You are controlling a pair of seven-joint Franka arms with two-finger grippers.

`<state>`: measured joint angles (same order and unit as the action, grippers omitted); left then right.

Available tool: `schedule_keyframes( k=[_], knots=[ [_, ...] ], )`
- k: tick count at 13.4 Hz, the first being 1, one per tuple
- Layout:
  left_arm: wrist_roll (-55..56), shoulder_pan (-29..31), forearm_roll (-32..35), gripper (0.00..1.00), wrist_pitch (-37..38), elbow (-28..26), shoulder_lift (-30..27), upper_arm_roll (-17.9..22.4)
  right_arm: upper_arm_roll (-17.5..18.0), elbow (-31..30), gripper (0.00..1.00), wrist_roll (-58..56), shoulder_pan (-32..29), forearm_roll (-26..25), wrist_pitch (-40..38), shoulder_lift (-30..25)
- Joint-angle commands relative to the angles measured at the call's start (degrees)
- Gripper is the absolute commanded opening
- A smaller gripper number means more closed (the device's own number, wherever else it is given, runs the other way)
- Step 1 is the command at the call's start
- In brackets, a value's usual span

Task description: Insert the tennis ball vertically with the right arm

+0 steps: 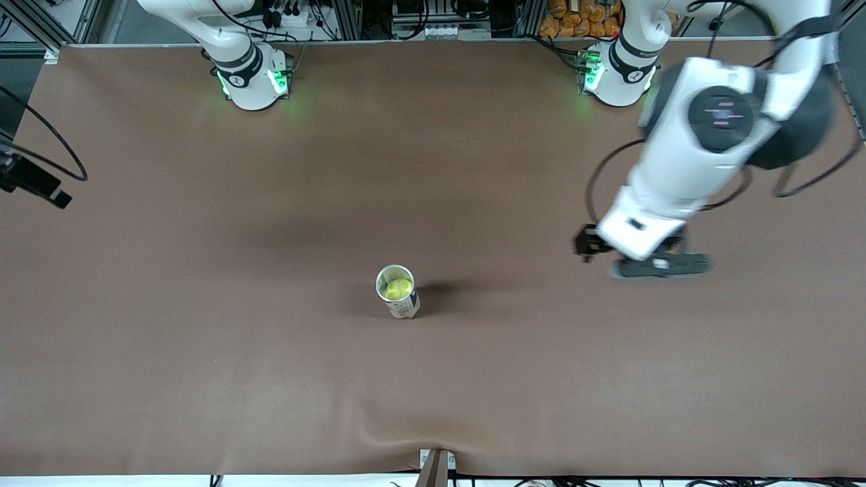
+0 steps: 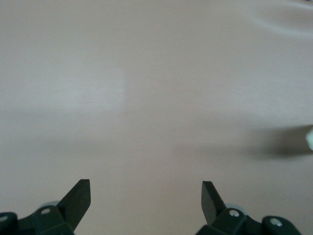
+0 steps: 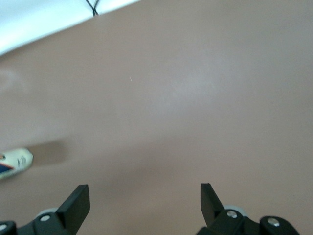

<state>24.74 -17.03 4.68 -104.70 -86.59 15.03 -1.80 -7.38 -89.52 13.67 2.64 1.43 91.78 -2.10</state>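
Note:
A white can (image 1: 398,292) stands upright in the middle of the brown table, open end up. The yellow-green tennis ball (image 1: 397,288) sits inside it. My right gripper (image 3: 144,193) is open and empty, high over bare table. The can shows at the edge of the right wrist view (image 3: 13,163). In the front view only the right arm's base, first links and gripper show. My left gripper (image 1: 659,266) hangs open and empty over the table toward the left arm's end. In its wrist view (image 2: 145,191) only bare table lies between the fingers.
The brown mat (image 1: 203,338) covers the whole table. A bracket (image 1: 436,467) sits at the table edge nearest the front camera. A black gripper (image 1: 34,181) reaches in at the right arm's end. A pale sliver (image 2: 309,138) with a shadow shows in the left wrist view.

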Motion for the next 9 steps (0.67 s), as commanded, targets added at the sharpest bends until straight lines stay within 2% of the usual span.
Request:
schedule_keyframes(
  k=[1,3,5,7,9],
  knots=[
    [-0.39,4.01,-1.08,1.00,5.45,-0.07,-3.51,-0.83,0.79,-2.59,1.00,-1.27,-0.61,-0.28,-4.84,-3.78],
    [-2.14,6.04,-1.16,1.00,7.05,-0.59,-6.23,-1.01,2.89,-2.06,1.00,-1.19,-1.23,-0.63,-7.31,-4.32],
    [-8.70,9.37,-1.51,1.00,10.54,-0.69,-8.60,-1.80,3.86,-3.19,1.00,-1.10,0.08,-5.62,-4.70,-3.79],
    [-14.43,13.15,-2.82,1.00,13.81,-1.30,-11.41,-3.03,3.87,-3.56,1.00,-1.36,0.17,-5.73,-2.93,-3.70],
    [-14.89,15.35,-5.11,1.00,15.14,-4.62,-15.01,-3.03,3.96,-3.90,1.00,-5.99,0.00,-5.56,-3.10,-3.53]
  ],
)
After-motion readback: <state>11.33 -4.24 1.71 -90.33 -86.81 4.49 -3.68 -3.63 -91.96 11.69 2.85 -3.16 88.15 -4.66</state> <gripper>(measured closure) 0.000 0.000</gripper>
